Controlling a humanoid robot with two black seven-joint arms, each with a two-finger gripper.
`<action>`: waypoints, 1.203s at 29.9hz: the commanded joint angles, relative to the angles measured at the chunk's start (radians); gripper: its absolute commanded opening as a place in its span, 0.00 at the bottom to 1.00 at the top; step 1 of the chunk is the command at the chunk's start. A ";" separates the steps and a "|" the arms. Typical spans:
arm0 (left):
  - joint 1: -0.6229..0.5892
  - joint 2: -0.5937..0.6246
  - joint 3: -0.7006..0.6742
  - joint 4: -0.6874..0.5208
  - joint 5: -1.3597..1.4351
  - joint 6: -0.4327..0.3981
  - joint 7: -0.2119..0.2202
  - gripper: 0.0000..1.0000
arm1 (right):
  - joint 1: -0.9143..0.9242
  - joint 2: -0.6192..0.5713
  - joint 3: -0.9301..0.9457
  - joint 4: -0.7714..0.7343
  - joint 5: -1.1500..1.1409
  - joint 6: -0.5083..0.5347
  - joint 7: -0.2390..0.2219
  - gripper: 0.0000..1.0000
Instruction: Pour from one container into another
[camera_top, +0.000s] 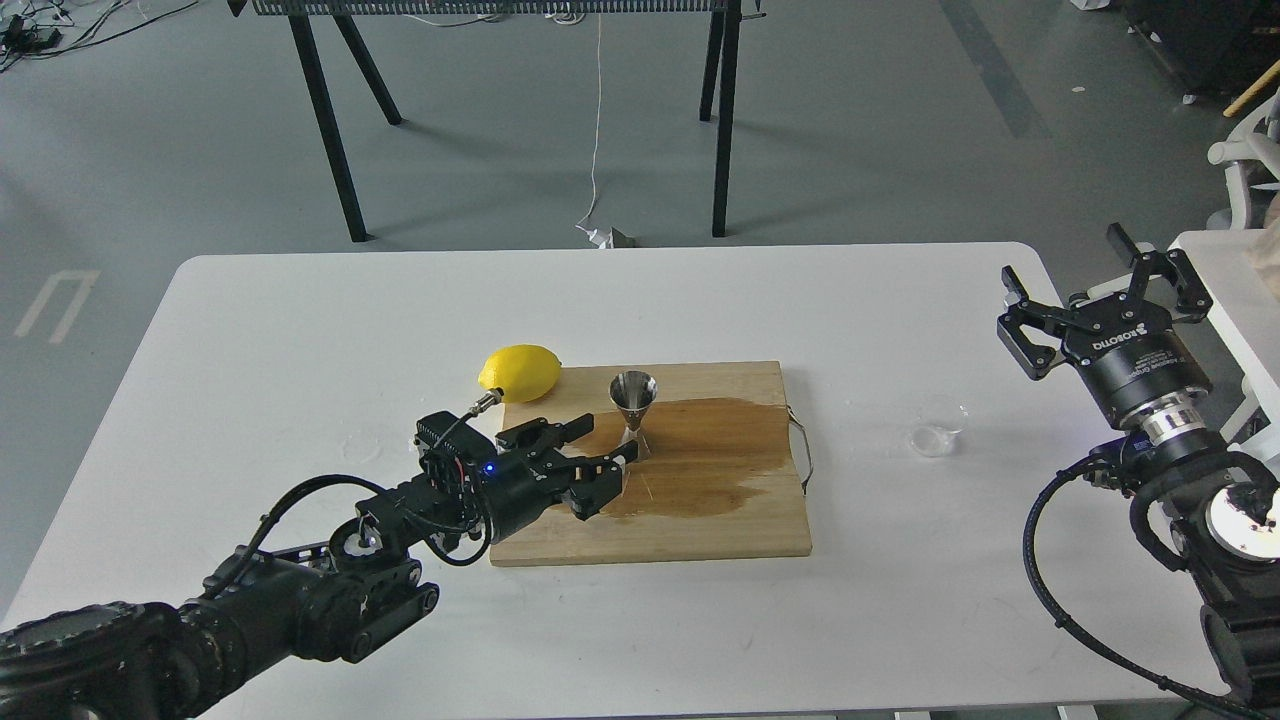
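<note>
The shiny steel jigger (633, 410) stands upright on the wooden cutting board (720, 520), at the edge of a dark wet stain. Just left of it, my left gripper (605, 438) is open, its fingertips a little short of the jigger's base and holding nothing. The tiny clear cup (940, 427) stands upright on the white table (300, 330), right of the board. My right gripper (1105, 280) is open, raised near the table's right edge, above and to the right of the cup.
A yellow lemon (520, 372) lies at the board's back-left corner, close behind my left arm. A thin metal handle (803, 450) sticks out of the board's right side. Small water drops lie left of the board.
</note>
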 joint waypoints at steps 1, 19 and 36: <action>0.037 0.101 -0.021 -0.124 -0.001 0.001 0.000 0.72 | -0.002 0.000 0.000 0.000 0.000 0.000 0.000 0.99; 0.209 0.649 -0.150 -0.566 -0.523 -0.208 0.000 0.73 | -0.097 0.000 0.032 0.069 0.034 0.000 -0.005 0.99; 0.217 0.643 -0.581 -0.531 -1.187 -0.909 0.000 0.79 | -0.485 -0.051 0.066 0.319 0.143 0.000 -0.008 0.99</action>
